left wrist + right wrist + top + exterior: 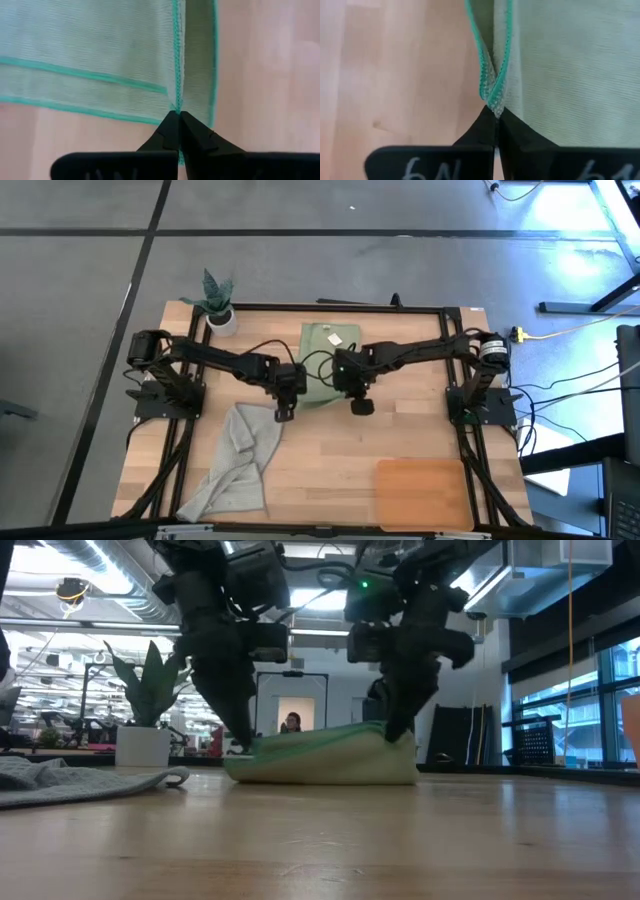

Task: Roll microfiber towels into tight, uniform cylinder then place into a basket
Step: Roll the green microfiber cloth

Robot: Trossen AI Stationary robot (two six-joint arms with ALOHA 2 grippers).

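The green towel (pixel 325 360) lies folded near the bench's (pixel 330 450) far edge at its middle. The left tool (pixel 176 120) is clamped on its hemmed edge, and the right tool (pixel 495 117) is clamped on another edge. One grey towel (pixel 235 465) sprawls toward the near left corner. One basket (pixel 420 492) sits at the near right corner, and one plant pot (pixel 220 315) at the far left corner.

Grey floor (pixel 300 270) crossed by dark lines; ceiling strip lights (pixel 60 615) and right-hand windows (pixel 570 705) are seen.
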